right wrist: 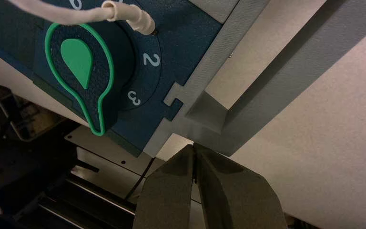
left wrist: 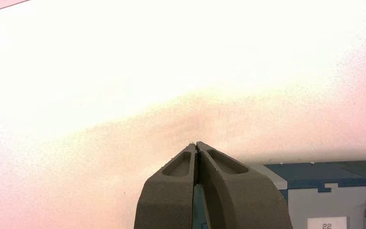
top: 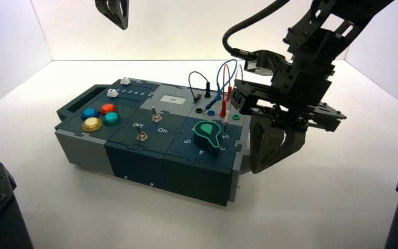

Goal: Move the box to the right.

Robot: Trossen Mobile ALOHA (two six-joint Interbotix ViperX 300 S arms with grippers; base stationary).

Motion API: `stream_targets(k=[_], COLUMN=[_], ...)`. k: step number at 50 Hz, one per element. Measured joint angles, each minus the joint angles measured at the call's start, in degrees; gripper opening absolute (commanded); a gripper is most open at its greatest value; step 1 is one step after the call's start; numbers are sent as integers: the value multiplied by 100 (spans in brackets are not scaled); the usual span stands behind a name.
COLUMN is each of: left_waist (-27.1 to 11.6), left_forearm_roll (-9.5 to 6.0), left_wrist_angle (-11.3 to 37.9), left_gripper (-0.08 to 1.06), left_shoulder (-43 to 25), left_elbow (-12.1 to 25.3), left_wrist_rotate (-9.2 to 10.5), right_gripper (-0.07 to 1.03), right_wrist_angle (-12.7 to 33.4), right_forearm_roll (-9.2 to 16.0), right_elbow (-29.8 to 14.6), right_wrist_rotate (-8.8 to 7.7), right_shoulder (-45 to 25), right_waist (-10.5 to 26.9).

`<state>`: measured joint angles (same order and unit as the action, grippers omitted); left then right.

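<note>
White table [top: 311, 207] — right claw [top: 277, 144] closed beside the box's [top: 150, 129] right end.

four push buttons [top: 101, 118], two toggle switches [top: 141, 136], two white sliders [top: 112, 93], one green-marked knob [top: 206, 134].

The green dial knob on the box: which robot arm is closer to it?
The right one. Its gripper is just right of the knob; the left gripper is beyond the box's far side.

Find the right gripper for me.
In the high view, the right gripper is at the box's right end, its tips near the grey handle, to the right of the green knob.
</note>
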<state>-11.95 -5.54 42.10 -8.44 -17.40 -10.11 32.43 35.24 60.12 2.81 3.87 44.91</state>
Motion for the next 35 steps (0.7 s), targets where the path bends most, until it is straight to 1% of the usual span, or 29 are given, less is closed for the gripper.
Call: stream_targets(k=[17, 28, 35], left_waist=[-9, -9, 0], left_forearm_roll=[0, -9, -9], left_wrist_angle=[0, 0, 0], left_gripper=[-3, -3, -3], left_shoulder=[0, -9, 0], left_elbow=[0, 0, 0], left_wrist_rotate=[0, 9, 0], right_gripper=[-2, -2, -2], right_wrist_angle=[0, 0, -18], right_forearm_roll=[-167, -343, -501], right_elbow=[-202, -360, -439], right_wrist_rotate=[0, -9, 0], right_shoulder=[-202, -325, -404], right_waist=[0, -149, -369])
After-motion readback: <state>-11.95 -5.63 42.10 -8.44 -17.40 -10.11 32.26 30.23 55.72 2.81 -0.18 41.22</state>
